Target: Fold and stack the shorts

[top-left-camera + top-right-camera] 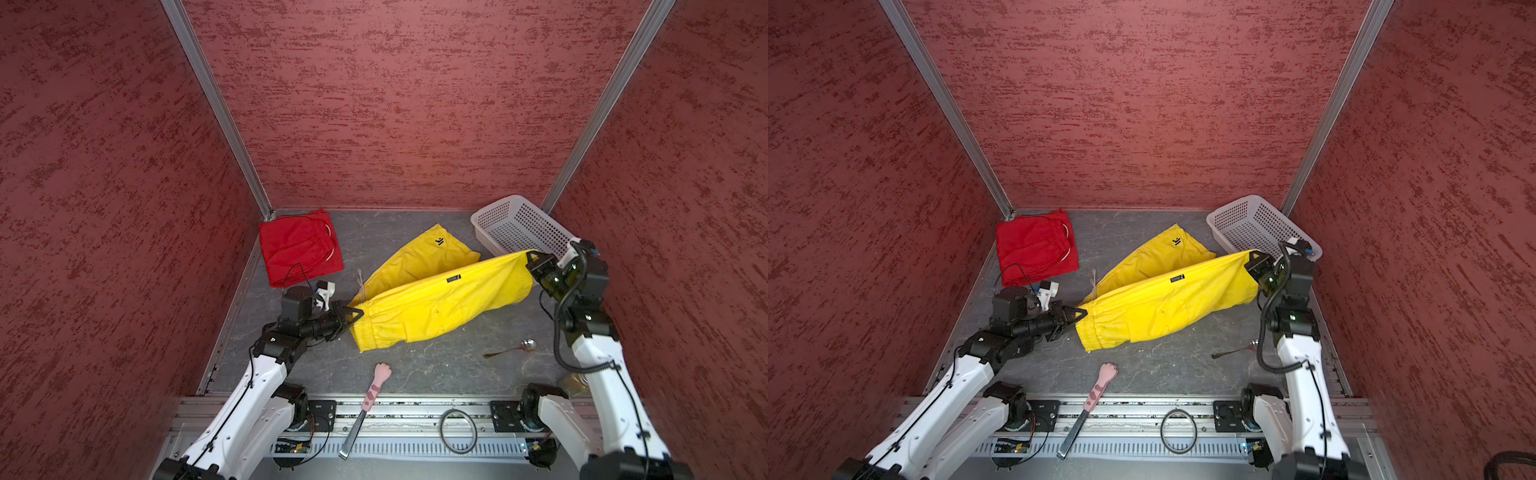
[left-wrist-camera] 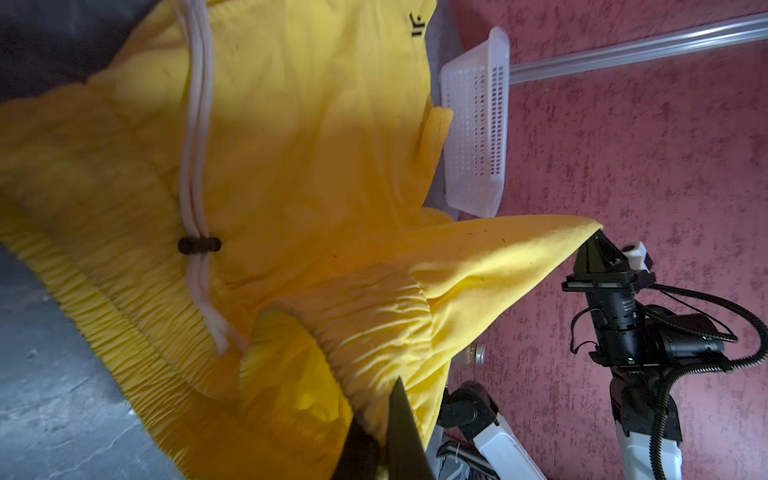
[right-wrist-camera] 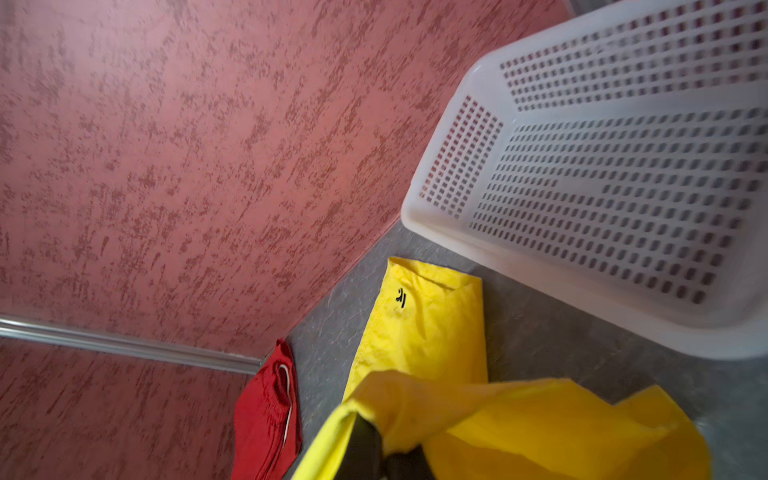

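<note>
The red shorts [image 1: 297, 249] lie folded in the far left corner of the table [image 1: 436, 374]. Mid-table, both pincers are clamped shut on the yellow shorts [image 1: 436, 307]: the left gripper [image 1: 353, 312] on the waistband end, the right gripper [image 1: 530, 259] on a leg hem. That leg is stretched, raised, between them, and the other lies flat behind. This looks like the lengthwise fold; next, carry the taut edge over the flat leg, hems matched.
</note>
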